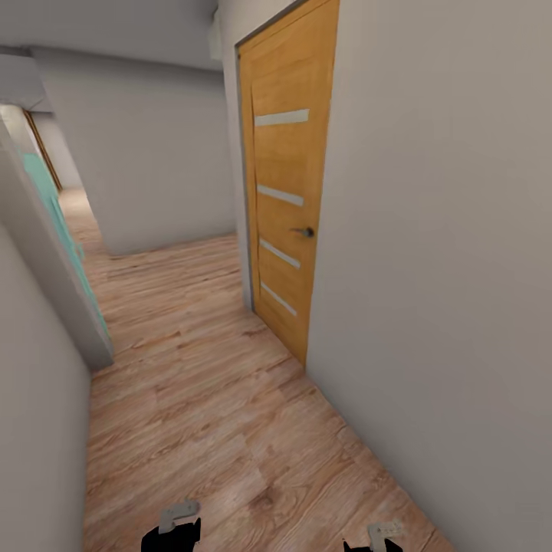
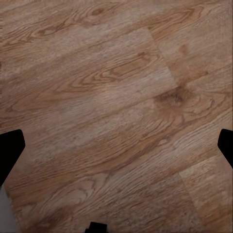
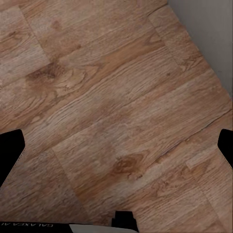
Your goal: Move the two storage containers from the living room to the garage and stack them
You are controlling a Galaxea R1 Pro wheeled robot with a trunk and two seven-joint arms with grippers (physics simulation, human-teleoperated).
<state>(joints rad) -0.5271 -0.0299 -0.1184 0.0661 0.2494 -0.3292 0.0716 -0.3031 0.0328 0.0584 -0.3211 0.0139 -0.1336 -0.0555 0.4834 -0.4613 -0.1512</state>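
Head view: rolling along hallway plank floor [image 1: 199,399], wooden door [image 1: 287,192] lying ahead-right, nearer right hand [image 3: 116,141]; both hands spread, carrying nothing, left hand [image 2: 116,141] included.

The head camera looks down a corridor toward a wooden door [image 1: 287,192] at 1 o'clock; both wrist cameras face the plank floor [image 1: 207,399] closely.

The floor [image 1: 199,399] is wood plank, brown with dark grain and knots, faintly sheened. Beside it, the door [image 1: 287,176] is smooth orange-toned wood with pale inset strips and a dark metal handle [image 1: 306,231]. The walls [image 1: 437,253] are matt, plain grey-white.
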